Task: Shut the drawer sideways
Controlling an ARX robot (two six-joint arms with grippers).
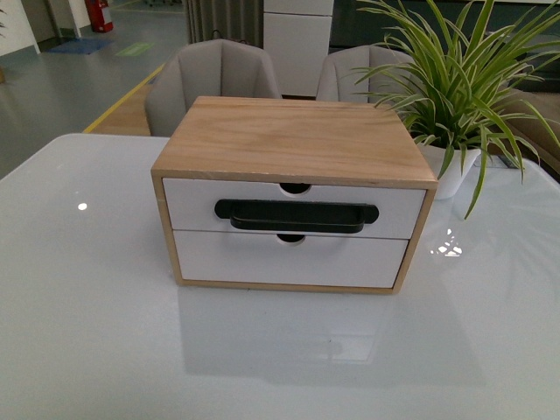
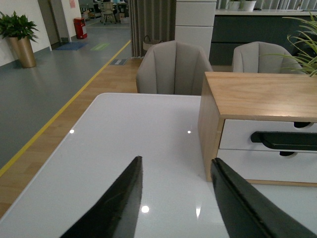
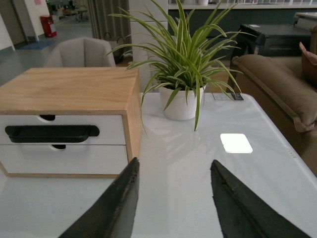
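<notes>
We see the drawer (image 1: 293,208) sitting flush in the upper slot of the wooden cabinet (image 1: 293,140) on the white worktop (image 1: 87,332), while our left gripper (image 2: 176,198) and right gripper (image 3: 173,198) hover with jaws apart, touching nothing.

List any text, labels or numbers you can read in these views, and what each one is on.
No text can be read in any view.
The drawer and its wooden cabinet carry no label or brand.
Red object by the far wall: any marking is too small to read.
Pink sheet on the far wall: blurred, unreadable.
Dark strip on the table behind the plant pot: too small to read.
</notes>
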